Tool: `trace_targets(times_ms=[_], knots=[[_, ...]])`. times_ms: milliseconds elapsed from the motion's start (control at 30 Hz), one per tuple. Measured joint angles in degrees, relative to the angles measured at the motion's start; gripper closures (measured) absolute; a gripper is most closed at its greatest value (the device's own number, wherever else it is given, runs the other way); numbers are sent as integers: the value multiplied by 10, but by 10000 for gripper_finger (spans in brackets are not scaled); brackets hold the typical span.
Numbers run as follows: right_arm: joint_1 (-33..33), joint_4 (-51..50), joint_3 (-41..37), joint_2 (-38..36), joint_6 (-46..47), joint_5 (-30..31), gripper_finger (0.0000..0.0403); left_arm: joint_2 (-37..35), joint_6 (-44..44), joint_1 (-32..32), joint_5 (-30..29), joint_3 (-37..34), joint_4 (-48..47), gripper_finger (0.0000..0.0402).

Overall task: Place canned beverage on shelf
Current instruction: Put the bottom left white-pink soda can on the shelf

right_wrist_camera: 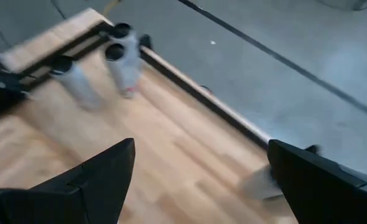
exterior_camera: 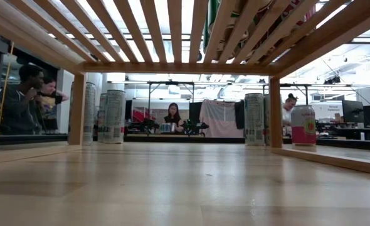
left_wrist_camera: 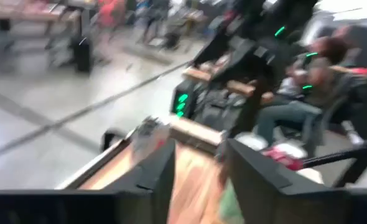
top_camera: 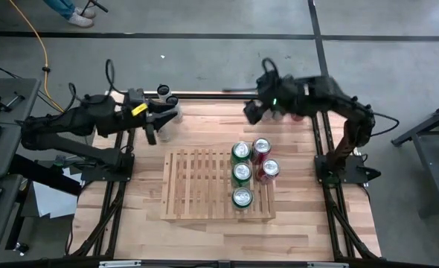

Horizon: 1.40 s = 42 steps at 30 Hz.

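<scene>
The slatted wooden shelf (top_camera: 204,186) lies in the middle of the table. Several cans stand upright on its right part, green ones (top_camera: 241,173) and pink ones (top_camera: 269,169). More slim cans (top_camera: 164,92) stand at the table's far left corner, also seen in the right wrist view (right_wrist_camera: 124,56). My left gripper (top_camera: 166,117) hovers beside those cans, partly open, with nothing held between its fingers (left_wrist_camera: 196,180). My right gripper (top_camera: 251,112) hangs over the far right of the table, open wide and empty (right_wrist_camera: 199,180).
A pink can (exterior_camera: 303,125) and tall pale cans (exterior_camera: 113,116) stand on the tabletop beyond the shelf's legs (exterior_camera: 77,110). Black frame rails (top_camera: 320,141) edge the table. People sit in the room behind. Bare wood (top_camera: 204,238) lies near the front edge.
</scene>
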Motion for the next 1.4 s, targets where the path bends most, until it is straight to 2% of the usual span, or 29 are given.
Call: trace_targets(times_ms=[233,400,533,633,1067,1400], knots=[[-143,-5,0,-33,-168,-82,52,33,-116,108,-5,0,-141,140],[-246,22,0,-47,-257,-171,52,45,-206,155,-5,0,-263,89],[-311,46,-1,-47,-280,-253,52,56,-301,181,-21,0,-375,81],[-335,59,-16,-48,-284,-291,52,64,-337,200,-25,-9,-411,80],[-341,103,-80,-47,-253,-294,52,92,-305,336,117,-114,-391,80],[-341,106,-83,-47,-243,-294,52,119,-254,372,156,-125,-349,80]])
